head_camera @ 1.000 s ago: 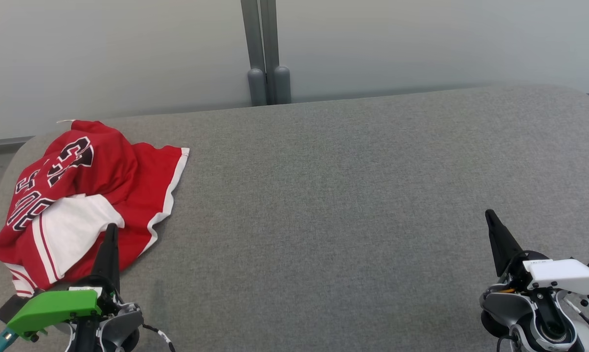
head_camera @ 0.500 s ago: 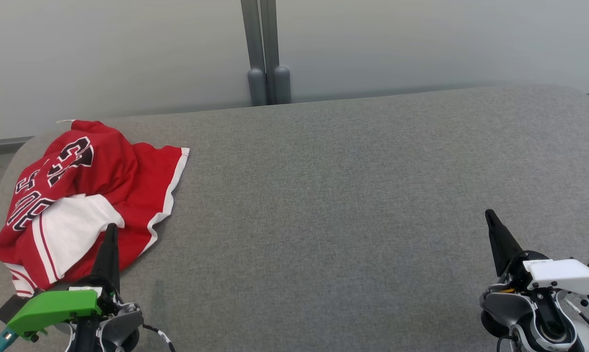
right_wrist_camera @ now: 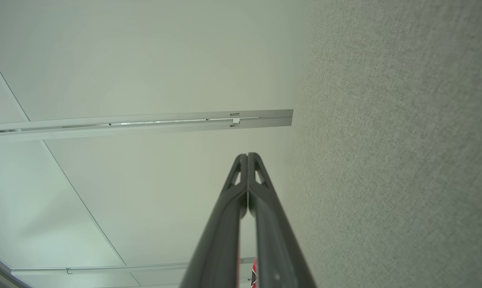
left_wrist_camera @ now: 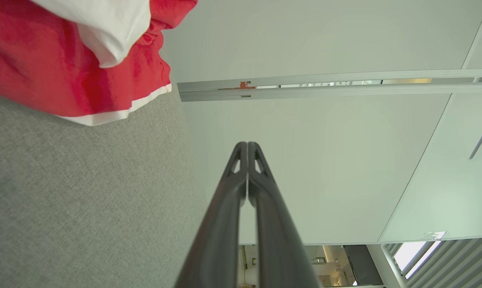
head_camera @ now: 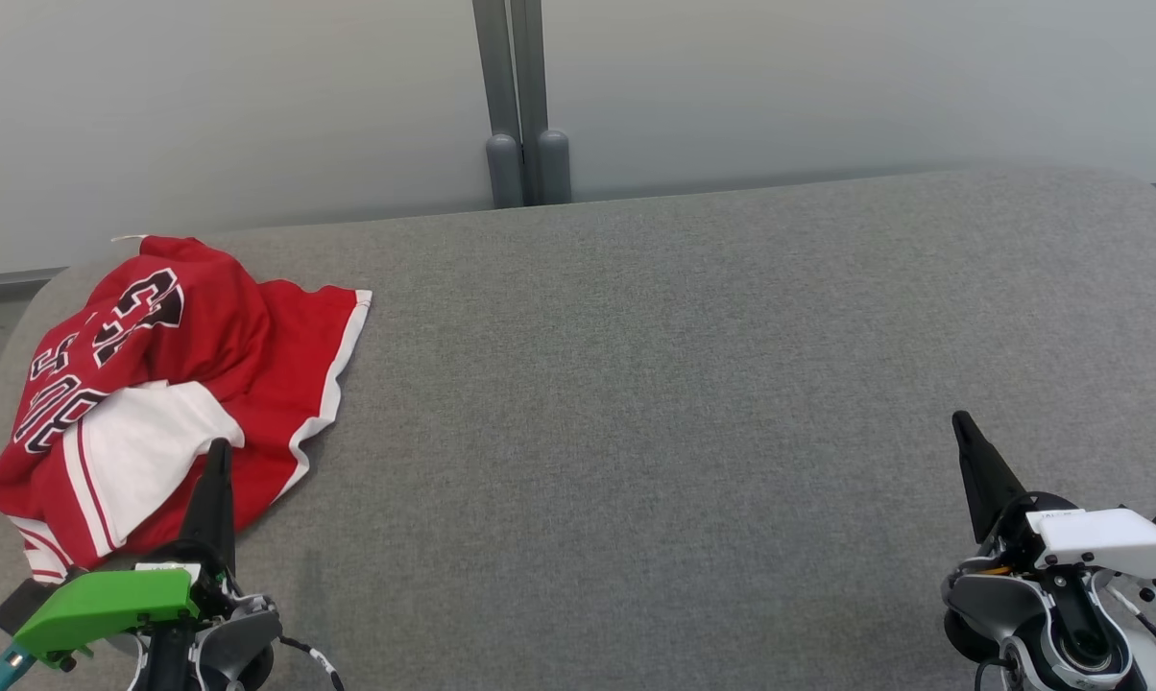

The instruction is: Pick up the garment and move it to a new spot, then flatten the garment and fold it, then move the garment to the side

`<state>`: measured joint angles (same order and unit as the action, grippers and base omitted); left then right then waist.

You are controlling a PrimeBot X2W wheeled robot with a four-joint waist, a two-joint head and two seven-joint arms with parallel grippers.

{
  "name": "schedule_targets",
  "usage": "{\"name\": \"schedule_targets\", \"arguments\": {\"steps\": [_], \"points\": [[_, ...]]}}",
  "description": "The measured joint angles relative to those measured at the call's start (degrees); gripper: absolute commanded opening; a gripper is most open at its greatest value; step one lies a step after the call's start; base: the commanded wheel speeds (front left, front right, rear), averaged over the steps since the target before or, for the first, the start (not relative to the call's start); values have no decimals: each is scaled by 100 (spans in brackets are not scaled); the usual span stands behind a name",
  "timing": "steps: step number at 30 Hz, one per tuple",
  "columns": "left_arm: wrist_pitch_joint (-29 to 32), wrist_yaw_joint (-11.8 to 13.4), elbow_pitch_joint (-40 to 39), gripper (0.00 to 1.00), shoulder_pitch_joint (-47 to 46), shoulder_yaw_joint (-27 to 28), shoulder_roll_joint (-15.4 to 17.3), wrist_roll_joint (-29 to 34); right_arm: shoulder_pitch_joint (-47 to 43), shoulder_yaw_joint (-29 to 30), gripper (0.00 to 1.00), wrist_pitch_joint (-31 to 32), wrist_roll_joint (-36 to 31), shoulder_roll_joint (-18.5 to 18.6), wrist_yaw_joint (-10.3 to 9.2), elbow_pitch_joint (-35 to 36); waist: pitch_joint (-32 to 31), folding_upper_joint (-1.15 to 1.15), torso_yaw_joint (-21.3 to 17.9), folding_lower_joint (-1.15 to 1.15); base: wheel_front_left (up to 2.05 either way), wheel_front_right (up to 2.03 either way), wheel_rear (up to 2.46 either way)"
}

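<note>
The crumpled red-and-white garment (head_camera: 170, 384) lies at the bench's (head_camera: 684, 384) left end, its lettering partly lost in folds. The left end effector (head_camera: 218, 449), just beside it, and the right end effector (head_camera: 962, 422), well apart, are pinched closed and empty.

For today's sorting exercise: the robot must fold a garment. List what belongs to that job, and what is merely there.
Job: red jersey; left gripper; right gripper; grey padded surface.
Merely there: grey post; pale wall panels.

The garment (head_camera: 170, 384) lies on the surface (head_camera: 684, 384) at the left. The left gripper (head_camera: 218, 449) sits at its near edge; the right gripper (head_camera: 962, 420) sits near right, well apart.
</note>
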<state>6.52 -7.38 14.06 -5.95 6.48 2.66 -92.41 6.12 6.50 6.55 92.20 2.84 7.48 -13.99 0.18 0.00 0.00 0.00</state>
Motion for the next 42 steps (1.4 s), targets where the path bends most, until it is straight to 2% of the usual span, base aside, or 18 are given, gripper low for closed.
{"name": "schedule_targets", "arguments": {"steps": [42], "points": [[-1, 0, 0, 0, -1, 0, 0, 0, 0, 0, 0, 0, 0, 0, 0, 0, 0, 0, 0, 0, 0, 0, 0]]}}
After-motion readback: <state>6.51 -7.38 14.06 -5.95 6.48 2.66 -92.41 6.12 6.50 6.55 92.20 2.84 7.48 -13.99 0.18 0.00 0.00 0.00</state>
